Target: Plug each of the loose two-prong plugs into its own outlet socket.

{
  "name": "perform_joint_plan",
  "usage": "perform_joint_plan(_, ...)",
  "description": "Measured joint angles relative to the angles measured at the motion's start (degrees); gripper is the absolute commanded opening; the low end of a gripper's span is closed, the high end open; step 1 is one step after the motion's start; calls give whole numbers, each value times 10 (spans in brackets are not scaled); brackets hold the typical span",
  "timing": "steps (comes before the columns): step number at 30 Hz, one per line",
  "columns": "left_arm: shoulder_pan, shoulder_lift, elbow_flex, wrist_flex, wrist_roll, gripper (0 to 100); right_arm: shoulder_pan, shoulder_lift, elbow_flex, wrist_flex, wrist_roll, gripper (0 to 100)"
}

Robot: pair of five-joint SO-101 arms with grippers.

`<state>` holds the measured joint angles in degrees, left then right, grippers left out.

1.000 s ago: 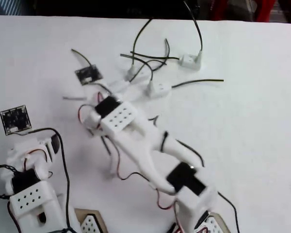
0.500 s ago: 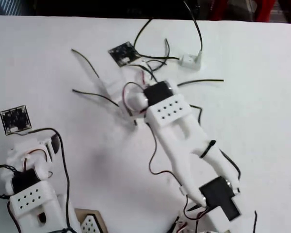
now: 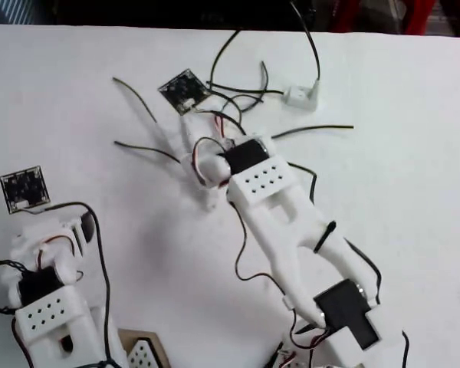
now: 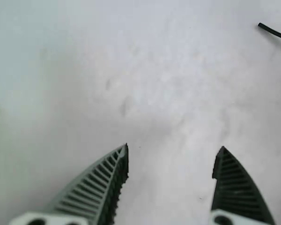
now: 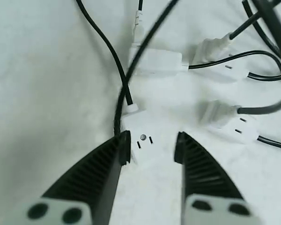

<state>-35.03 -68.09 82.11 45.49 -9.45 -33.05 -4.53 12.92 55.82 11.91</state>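
We had two arms. Our right arm (image 3: 284, 222) was stretched out long, and its white wrist sat right behind the jaws. The elbow was bent a little, far back from the jaws. Our right gripper (image 5: 151, 140) pointed down. Its jaws stood a little apart, with a small gap between the two ribbed fingers (image 5: 98, 173). Our left arm (image 3: 46, 307) was folded up short, so its shoulder was close behind its jaws. Our left gripper (image 4: 173, 154) pointed down too. Its jaws stood wide apart, much wider than the right ones. One of its fingers was light grey and the other was dark.
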Motion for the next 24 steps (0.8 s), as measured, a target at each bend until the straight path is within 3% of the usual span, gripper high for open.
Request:
perform_joint_plan(3, 0, 0, 0, 0, 0, 286, 15, -4, 0, 1, -2, 185)
perform_joint_plan(8, 0, 0, 0, 0, 0, 286, 48, -47, 0, 35, -81, 186)
perform_joint_plan(13, 0, 0, 0, 0, 0, 286, 7, -51, 25, 58, -119, 184)
perform_joint_plan(18, 0, 0, 0, 0, 0, 286, -57, 0, 54, 21, -73, 185)
perform_joint_plan(24, 0, 0, 0, 0, 0, 286, -66, 105, 40, -5, -41, 184)
